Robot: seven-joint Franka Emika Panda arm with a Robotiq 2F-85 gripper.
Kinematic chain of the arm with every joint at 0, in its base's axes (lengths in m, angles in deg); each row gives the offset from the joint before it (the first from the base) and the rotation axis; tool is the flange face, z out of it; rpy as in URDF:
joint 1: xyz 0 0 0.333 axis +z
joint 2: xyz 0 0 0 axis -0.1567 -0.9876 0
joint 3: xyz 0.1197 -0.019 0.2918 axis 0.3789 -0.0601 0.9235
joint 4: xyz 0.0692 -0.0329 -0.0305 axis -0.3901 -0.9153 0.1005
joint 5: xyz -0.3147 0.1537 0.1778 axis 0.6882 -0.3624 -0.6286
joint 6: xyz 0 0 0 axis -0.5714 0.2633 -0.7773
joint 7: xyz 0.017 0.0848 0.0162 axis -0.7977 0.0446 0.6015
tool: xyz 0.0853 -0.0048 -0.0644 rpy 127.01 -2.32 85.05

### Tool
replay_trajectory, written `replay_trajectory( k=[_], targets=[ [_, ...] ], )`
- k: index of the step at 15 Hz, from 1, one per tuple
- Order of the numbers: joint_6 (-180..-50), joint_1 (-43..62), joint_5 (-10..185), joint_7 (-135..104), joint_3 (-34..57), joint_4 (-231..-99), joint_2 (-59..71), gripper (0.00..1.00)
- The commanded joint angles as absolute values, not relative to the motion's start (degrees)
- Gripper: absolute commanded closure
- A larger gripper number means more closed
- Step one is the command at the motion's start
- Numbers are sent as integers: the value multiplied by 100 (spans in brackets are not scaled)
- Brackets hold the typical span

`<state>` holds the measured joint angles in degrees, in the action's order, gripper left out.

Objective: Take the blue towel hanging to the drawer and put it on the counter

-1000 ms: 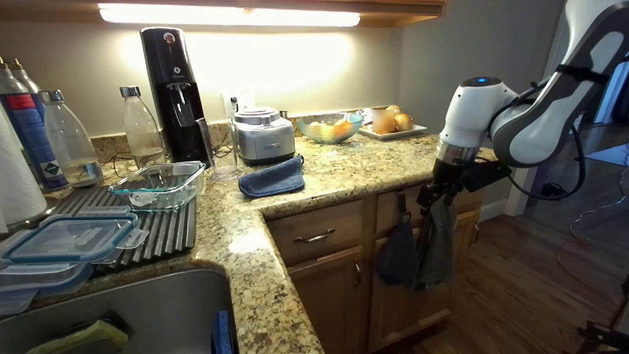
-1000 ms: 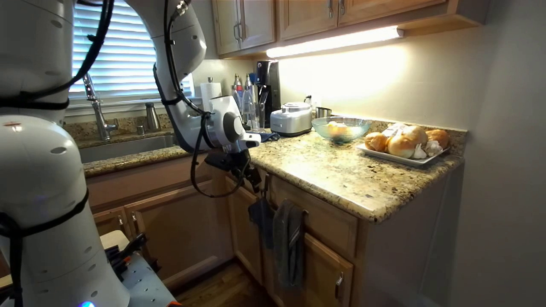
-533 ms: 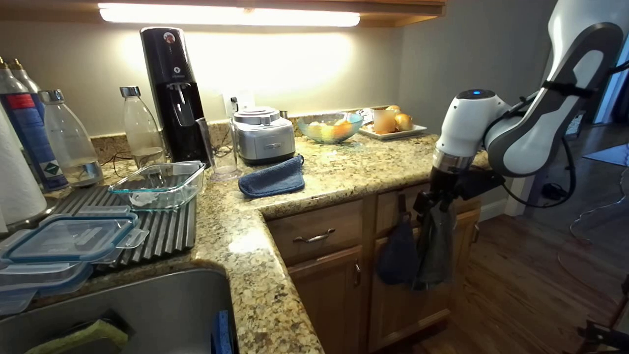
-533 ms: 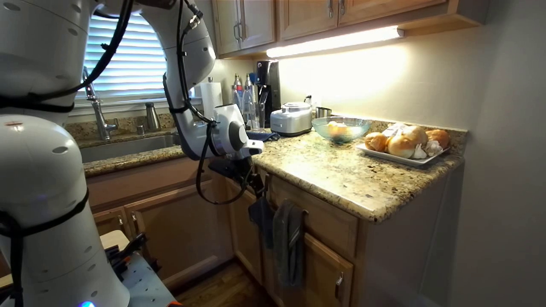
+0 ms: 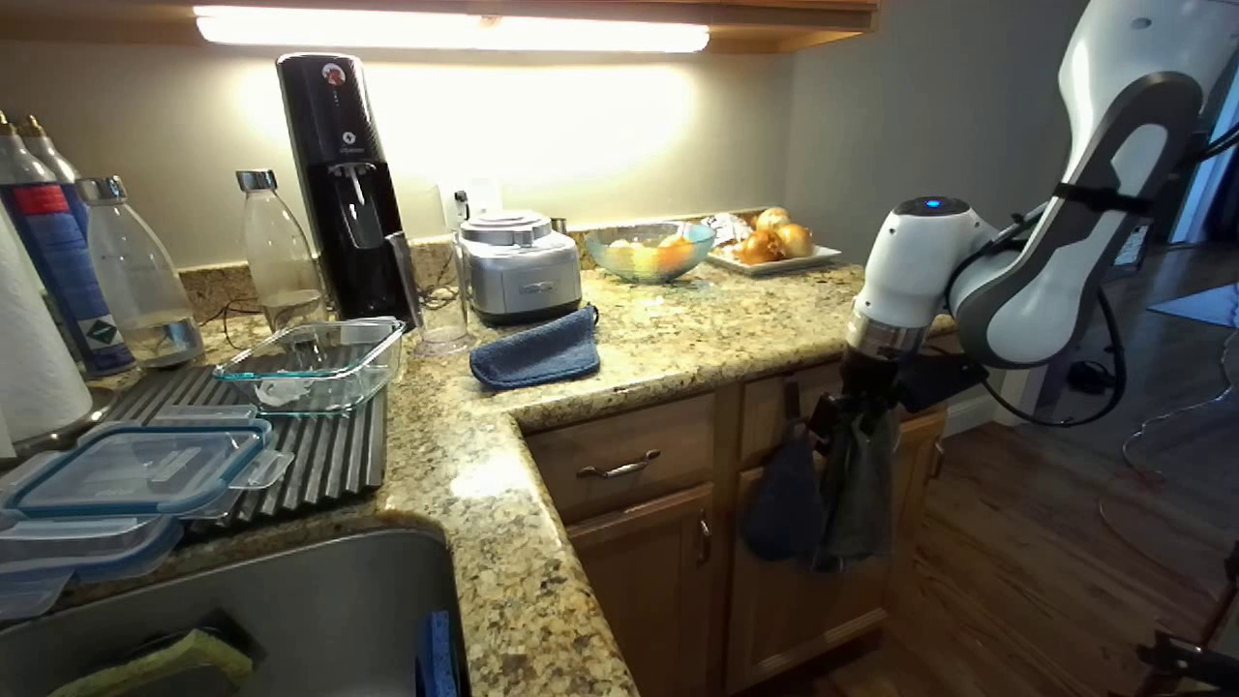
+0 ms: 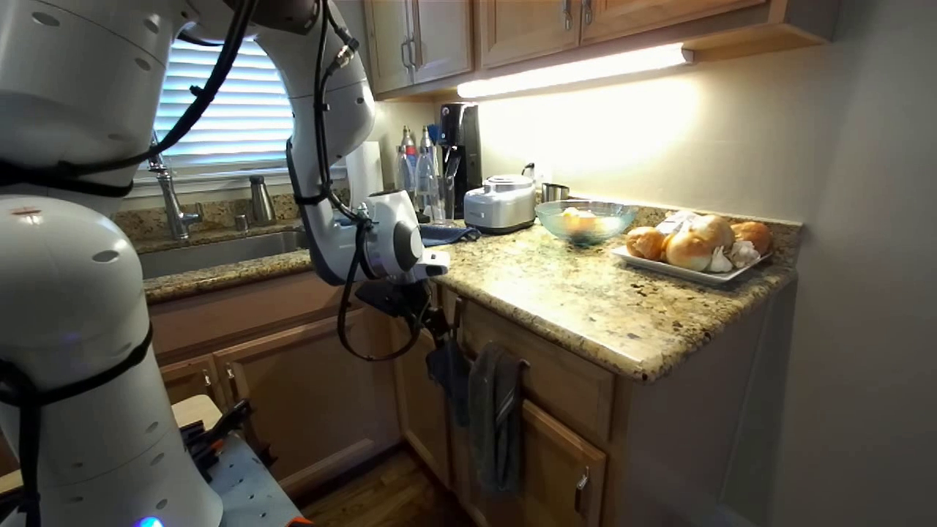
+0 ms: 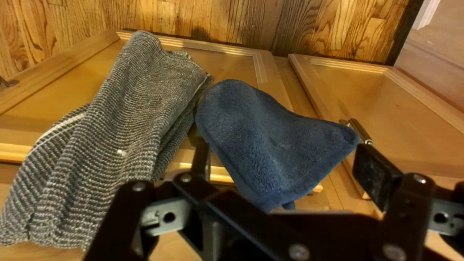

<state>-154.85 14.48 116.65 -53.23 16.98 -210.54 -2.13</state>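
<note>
Hanging beneath the spread hand (image 7: 285, 166): blue towel (image 7: 266, 136)

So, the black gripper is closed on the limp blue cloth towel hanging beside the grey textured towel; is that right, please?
Not quite: the wrist view shows the black gripper open, its jaws apart, not closed on the limp blue cloth towel hanging beside the grey textured towel.
</note>
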Motion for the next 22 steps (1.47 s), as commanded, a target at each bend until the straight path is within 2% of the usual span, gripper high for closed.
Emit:
replay_trajectory(
  k=[1, 10, 14, 15, 16, 20, 22],
  targets=[
    [-16039, 1744, 11853, -5508, 1339, -20876, -616, 0],
    [-17016, 3262, 11463, -5662, -215, -20326, -1648, 0],
    [-17207, 3753, 11118, -5705, -555, -20143, -2037, 0],
    [-17237, 3859, 11025, -5708, -620, -20105, -2112, 25],
    [-17261, 3929, 10944, -5710, -647, -20075, -2181, 27],
    [-17393, 4148, 10673, -5666, -758, -20041, -2326, 53],
    [-17468, 4152, 9280, -4519, -532, -20144, -2324, 67]
  ],
)
